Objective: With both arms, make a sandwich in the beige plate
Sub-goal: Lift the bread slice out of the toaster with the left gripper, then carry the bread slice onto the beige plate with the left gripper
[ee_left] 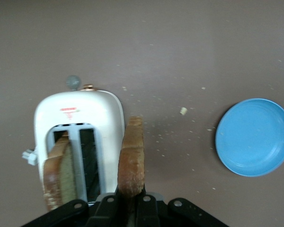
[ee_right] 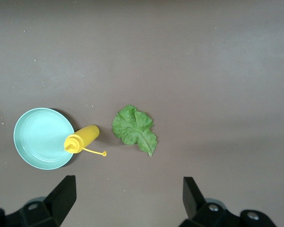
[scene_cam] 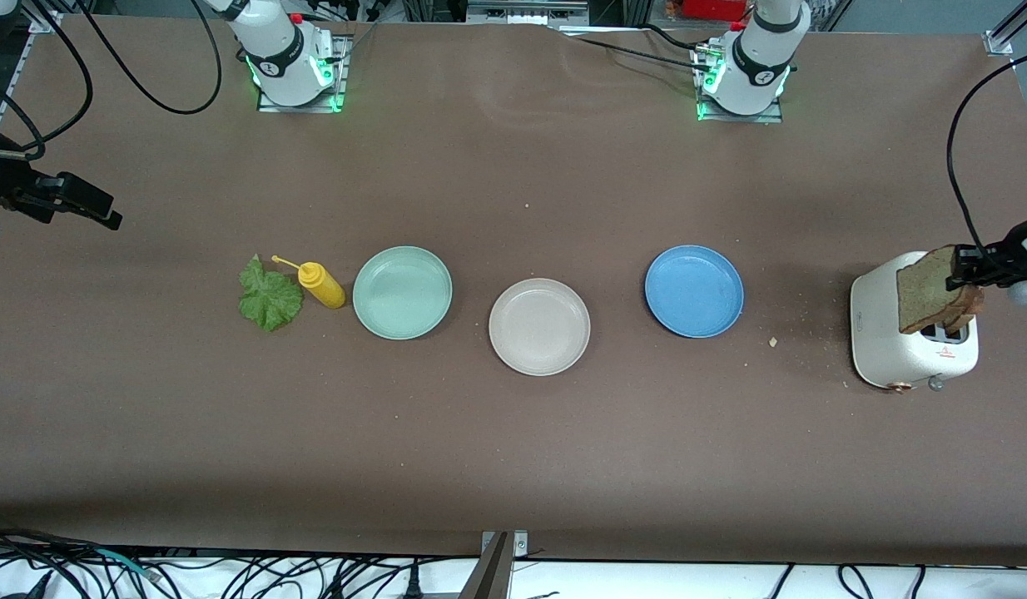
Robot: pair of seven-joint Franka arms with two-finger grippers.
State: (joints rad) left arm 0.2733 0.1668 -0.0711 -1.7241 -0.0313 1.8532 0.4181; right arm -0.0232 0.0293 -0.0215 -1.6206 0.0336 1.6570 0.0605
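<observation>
Brown toasted bread, one slice [scene_cam: 930, 291], is hanging in the air over the white toaster [scene_cam: 911, 349], pinched on its edge by the left gripper [scene_cam: 971, 268], whose jaws are clenched on the crust. In the left wrist view the held slice [ee_left: 131, 161] is standing on edge just above the toaster [ee_left: 80, 113], and a second slice [ee_left: 59, 170] is sitting in one of the two slots, with the other slot dark. The toaster is standing at the left arm's end of the table, with crumbs [scene_cam: 773, 341] scattered on the brown tabletop [scene_cam: 513, 441] between it and the blue plate [scene_cam: 694, 290].

Three plates are lying in a row across the middle of the table. The beige plate [scene_cam: 539, 326] is sitting between the blue plate and the mint-green plate [scene_cam: 402, 292], slightly nearer to the front camera than both, and it is holding nothing.

Toward the right arm's end, a yellow squeeze bottle [scene_cam: 320, 284] is standing upright, just clear of the mint-green plate's rim, and the green lettuce leaf [scene_cam: 269, 296] is lying flat just beside the bottle.

The right gripper [scene_cam: 85, 204] is waiting in the air over the bare table at the right arm's end, well apart from the leaf. In the right wrist view its fingers [ee_right: 61, 196] are spread wide and grasping nothing, with the leaf [ee_right: 134, 129], bottle [ee_right: 81, 138] and mint-green plate [ee_right: 41, 138] all visible below.
</observation>
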